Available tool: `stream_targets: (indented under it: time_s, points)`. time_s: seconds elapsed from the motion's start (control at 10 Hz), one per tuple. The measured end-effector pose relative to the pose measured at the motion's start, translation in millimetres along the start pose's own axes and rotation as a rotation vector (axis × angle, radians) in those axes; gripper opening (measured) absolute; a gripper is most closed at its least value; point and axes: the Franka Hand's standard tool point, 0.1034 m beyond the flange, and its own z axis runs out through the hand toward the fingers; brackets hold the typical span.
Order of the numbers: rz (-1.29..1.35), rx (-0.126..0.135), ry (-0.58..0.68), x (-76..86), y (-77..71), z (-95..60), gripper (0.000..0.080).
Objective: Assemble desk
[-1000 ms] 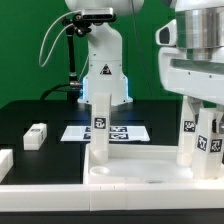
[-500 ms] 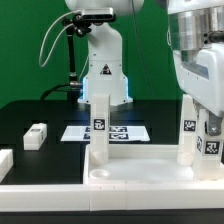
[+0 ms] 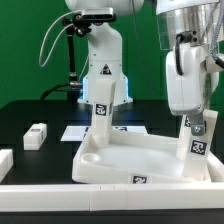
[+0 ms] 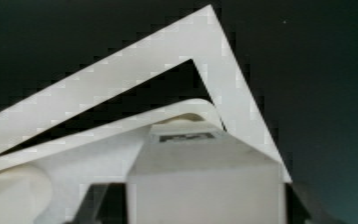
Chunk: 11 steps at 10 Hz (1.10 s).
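The desk slab [image 3: 130, 160] is white with a raised rim and a small tag on its front edge. It sits tilted and turned, with its left side raised. Three tagged white leg posts stand in it, one at the exterior view's left [image 3: 101, 112] and two at its right [image 3: 197, 138]. My gripper [image 3: 196, 120] comes down from above and is shut on a right leg post. In the wrist view the post [image 4: 197, 165] fills the space between my dark fingers [image 4: 108, 204], my gripper [image 4: 197, 206] is closed on it, and the slab rim [image 4: 176, 60] shows beyond.
A small white tagged leg post [image 3: 36, 136] lies on the black table at the exterior view's left, and another white piece [image 3: 4, 160] sits at the left edge. The marker board [image 3: 75, 132] lies behind the slab. A low white border rail [image 3: 60, 200] runs along the front. The robot base [image 3: 103, 70] stands at the back.
The slab has tipped up and turned, its near corner swinging toward the front. My gripper has shifted left and stays shut on a right leg post.
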Motion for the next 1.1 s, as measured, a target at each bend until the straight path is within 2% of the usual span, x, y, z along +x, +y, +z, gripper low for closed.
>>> stream_targets:
  time_s: [0.3, 0.4, 0.5, 0.6, 0.8, 0.9, 1.1]
  points:
    - [-0.041, -0.002, 0.004, 0.4, 1.6, 0.7, 0.0292]
    - [-0.044, -0.006, 0.006, 0.6, 2.8, 1.9, 0.0376]
    - [-0.051, -0.007, 0.005, -0.3, 3.2, 1.3, 0.0544]
    - [-0.125, -0.007, -0.006, -3.0, 0.8, -10.3, 0.062]
    - [-0.212, 0.047, -0.034, 17.2, -23.2, -57.4, 0.0643]
    - [-0.198, 0.067, -0.043, 26.0, -34.9, -67.8, 0.0648]
    - [-0.205, 0.062, -0.04, 23.3, -31.7, -63.1, 0.0649]
